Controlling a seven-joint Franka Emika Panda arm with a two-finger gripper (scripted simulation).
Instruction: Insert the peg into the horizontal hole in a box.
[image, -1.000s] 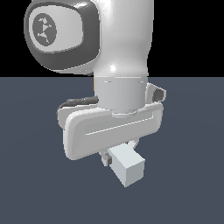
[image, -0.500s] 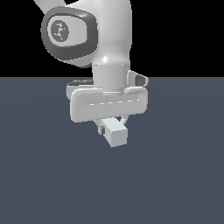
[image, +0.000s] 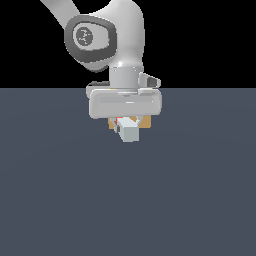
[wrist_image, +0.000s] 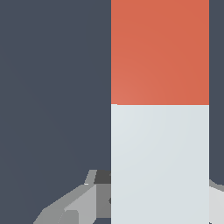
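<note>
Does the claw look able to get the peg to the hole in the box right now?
Probably yes: the claw holds the peg right before the box, though the hole is hidden.

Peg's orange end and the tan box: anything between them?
Cannot tell: in the exterior view the claw and peg cover that stretch before the box; the wrist view shows only peg over floor.

Exterior view: set off the arm at some distance, facing the pincer (image: 125, 122) head-on and slightly downward over the dark desk (image: 60, 190), white end of the peg (image: 129, 132) pointing toward the lens, tan box (image: 144, 121) behind. Wrist view: mounted on the wrist, very close, looking down on the peg (wrist_image: 159, 109) between both fingers (wrist_image: 83, 203). Shared by both: the peg and the desk (wrist_image: 52, 87).
</note>
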